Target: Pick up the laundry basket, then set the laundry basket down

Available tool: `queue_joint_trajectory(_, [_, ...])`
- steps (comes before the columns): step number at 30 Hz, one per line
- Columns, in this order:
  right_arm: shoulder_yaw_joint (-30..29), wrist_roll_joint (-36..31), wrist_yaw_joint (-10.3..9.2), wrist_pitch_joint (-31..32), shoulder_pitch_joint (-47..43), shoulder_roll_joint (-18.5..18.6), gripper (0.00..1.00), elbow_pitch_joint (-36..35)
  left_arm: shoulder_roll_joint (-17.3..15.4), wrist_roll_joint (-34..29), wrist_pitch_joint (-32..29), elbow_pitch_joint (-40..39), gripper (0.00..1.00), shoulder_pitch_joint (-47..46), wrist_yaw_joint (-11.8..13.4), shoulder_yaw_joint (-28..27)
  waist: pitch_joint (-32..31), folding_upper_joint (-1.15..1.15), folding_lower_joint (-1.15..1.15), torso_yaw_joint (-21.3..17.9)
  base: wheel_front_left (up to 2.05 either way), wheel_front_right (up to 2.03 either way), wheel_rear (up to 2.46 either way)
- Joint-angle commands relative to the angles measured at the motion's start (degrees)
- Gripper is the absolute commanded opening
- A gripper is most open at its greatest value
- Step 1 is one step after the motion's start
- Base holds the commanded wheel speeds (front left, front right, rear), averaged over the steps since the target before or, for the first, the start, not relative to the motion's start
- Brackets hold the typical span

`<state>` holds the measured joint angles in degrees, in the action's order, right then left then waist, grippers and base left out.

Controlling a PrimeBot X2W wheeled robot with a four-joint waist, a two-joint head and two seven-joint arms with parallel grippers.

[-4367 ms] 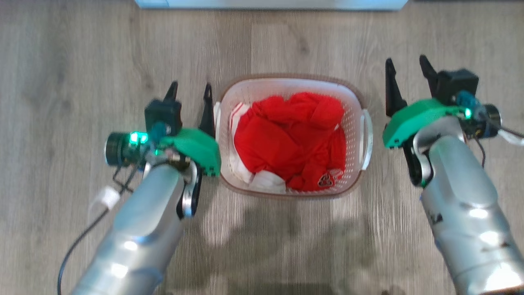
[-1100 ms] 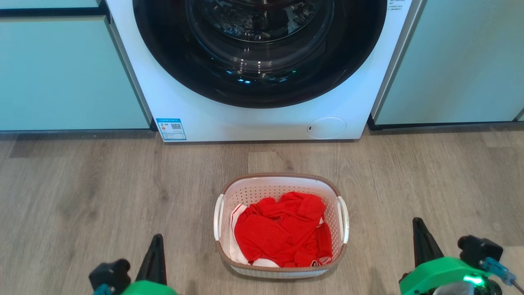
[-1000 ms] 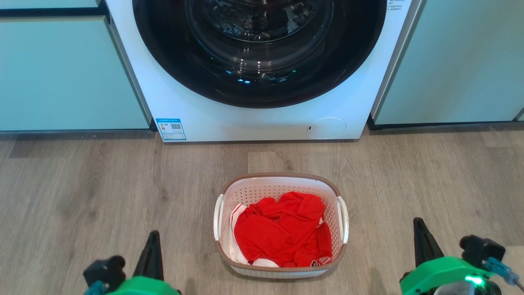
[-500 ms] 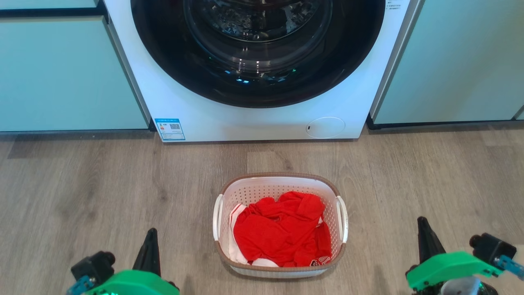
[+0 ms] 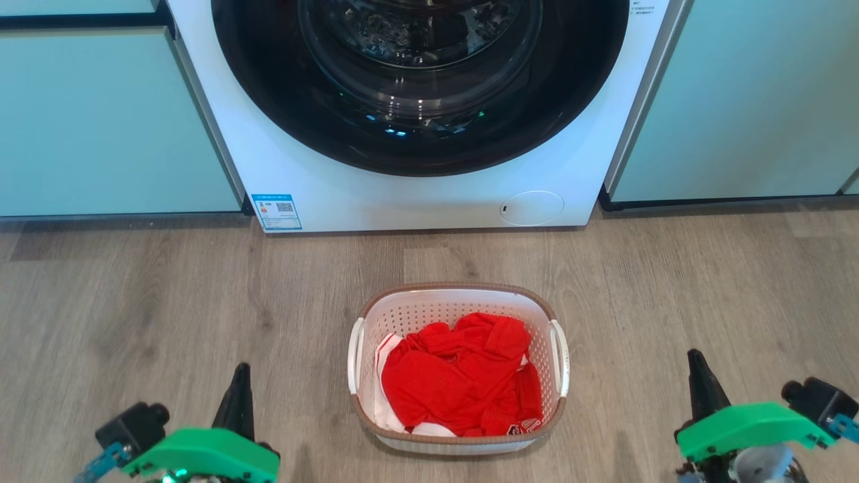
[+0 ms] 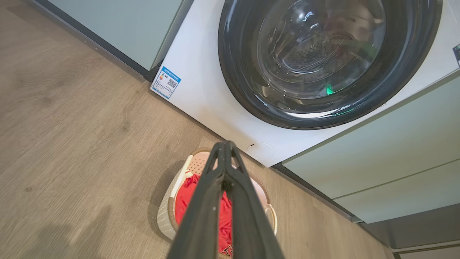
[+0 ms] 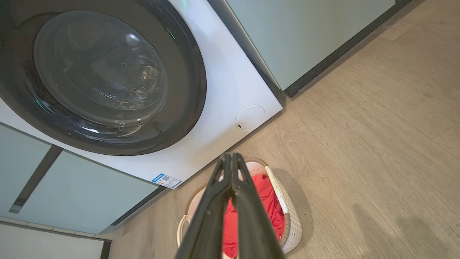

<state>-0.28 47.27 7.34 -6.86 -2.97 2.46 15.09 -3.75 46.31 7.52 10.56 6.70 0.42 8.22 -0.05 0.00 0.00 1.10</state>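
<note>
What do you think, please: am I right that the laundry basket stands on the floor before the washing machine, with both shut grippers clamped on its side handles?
Not quite. The laundry basket stands on the floor before the washing machine, but the head view shows the shut left gripper and right gripper apart from its handles, holding nothing.

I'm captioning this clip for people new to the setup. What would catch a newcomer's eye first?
The red clothes heaped in the white laundry basket on the wood floor, low centre of the head view, stand out most. Behind it looms the washing machine with its big dark round door. At the bottom corners, the left gripper and right gripper flank the basket, both shut and apart from it.
</note>
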Motion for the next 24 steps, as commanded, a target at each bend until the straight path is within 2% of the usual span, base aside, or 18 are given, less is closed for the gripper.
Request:
queue_joint_trajectory(1, [0.0,1.2,0.06,0.2,3.1,1.2,0.0,-1.7,-1.0,1.2,-0.2,-1.4,0.0,-3.0,-0.5,-1.8,0.0,0.0,0.0,0.0,0.0,0.0,0.0])
queue_joint_trajectory(24, [-1.4,15.9,0.09,4.0,5.0,1.4,0.0,-1.6,-1.1,16.5,-3.9,0.1,0.0,-6.1,-2.9,-5.0,0.1,0.0,0.0,-0.4,0.0,0.0,0.0])
